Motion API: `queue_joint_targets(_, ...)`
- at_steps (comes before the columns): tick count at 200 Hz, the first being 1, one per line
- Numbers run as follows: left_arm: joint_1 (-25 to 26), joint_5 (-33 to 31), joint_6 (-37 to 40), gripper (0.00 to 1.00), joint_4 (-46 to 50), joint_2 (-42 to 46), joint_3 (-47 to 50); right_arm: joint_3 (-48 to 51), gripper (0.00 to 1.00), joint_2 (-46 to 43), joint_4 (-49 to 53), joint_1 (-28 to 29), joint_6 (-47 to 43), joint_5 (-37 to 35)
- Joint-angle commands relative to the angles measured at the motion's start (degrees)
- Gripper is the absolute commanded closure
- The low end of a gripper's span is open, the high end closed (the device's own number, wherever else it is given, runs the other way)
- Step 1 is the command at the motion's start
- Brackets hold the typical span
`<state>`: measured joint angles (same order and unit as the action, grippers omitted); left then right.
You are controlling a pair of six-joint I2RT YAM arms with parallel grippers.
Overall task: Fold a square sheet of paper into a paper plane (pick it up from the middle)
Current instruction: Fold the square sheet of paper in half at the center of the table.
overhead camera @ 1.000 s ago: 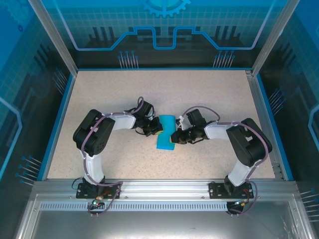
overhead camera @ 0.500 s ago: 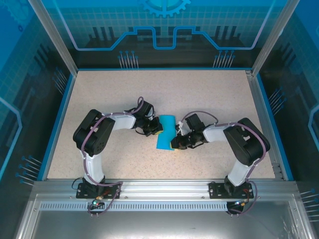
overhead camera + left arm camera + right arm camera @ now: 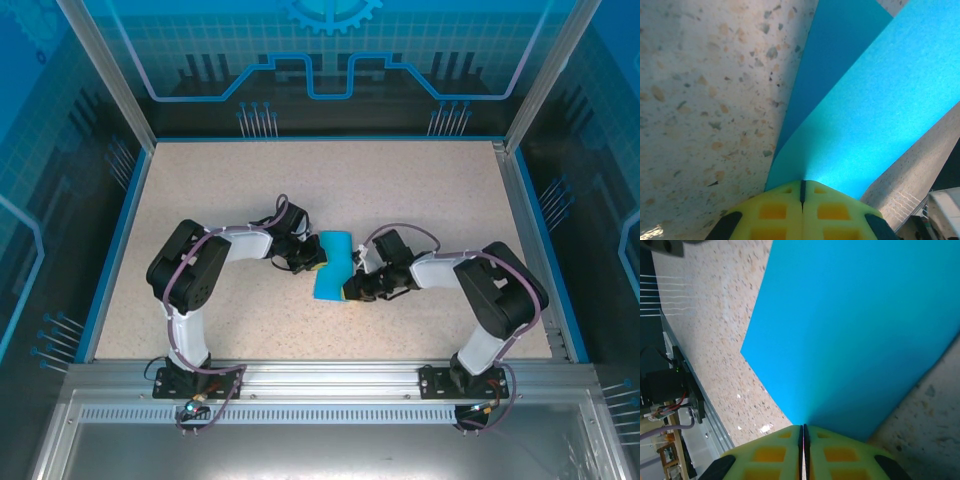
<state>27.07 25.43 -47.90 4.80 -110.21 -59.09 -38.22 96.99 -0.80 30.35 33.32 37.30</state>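
The square sheet of paper (image 3: pixel 333 262) is cyan-blue and lies folded into a narrow strip at the middle of the table. My left gripper (image 3: pixel 316 262) is at the strip's left edge. In the left wrist view its yellow jaws (image 3: pixel 802 183) are shut on the edge of the sheet's upper layer (image 3: pixel 870 100), which rises off a darker lower layer (image 3: pixel 832 45). My right gripper (image 3: pixel 349 291) is at the strip's near right corner. Seen from the right wrist, it (image 3: pixel 803 427) is open a crack, and the paper (image 3: pixel 850 330) runs into its tips.
The speckled table (image 3: pixel 220 190) has a blue rim and dark, blue-patterned walls on three sides. The aluminium rail (image 3: pixel 320 375) with both arm bases runs along the near edge. Both arms reach inward, elbows out to the sides.
My right gripper has slid along the paper's right edge toward the near corner. The left gripper and the sheet have stayed put.
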Motion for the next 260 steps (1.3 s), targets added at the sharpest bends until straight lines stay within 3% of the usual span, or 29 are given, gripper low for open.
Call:
queue_joint_targets(1, 0.36, -2.1, 1.04, 1.0, 6.07, -1.93, 1.62, 0.6, 0.88, 2.14, 2.21, 1.44, -1.42, -0.7)
queue_joint_targets(40, 0.42, -2.25, 1.23, 1.0, 6.36, -1.5, 1.7, -0.45, 0.89, 3.54, 6.78, 2.24, -2.67, -5.06)
queue_joint_targets(68, 0.36, -2.32, 1.73, 1.0, 6.88, -1.5, 1.3, -2.9, 0.89, -2.93, 6.62, 2.18, -1.31, -4.07)
queue_joint_targets(93, 0.38, -2.4, 2.04, 1.0, 7.02, -1.46, 1.3, -5.4, 0.88, -6.73, 3.23, -1.51, 1.18, -3.86)
queue_joint_targets(140, 0.41, -2.36, 2.16, 1.0, 7.1, -1.86, 1.44, -15.09, 0.88, 3.99, 0.92, -5.12, 1.39, 3.3)
queue_joint_targets(172, 0.42, -2.33, 2.09, 1.0, 6.74, -2.0, 1.88, -17.92, 0.88, 7.8, 5.01, -5.45, -1.71, -3.32)
queue_joint_targets(260, 0.36, -2.49, 2.37, 1.0, 7.13, -2.37, 1.55, -15.75, 0.88, 12.13, 2.35, -7.84, -3.48, -1.32)
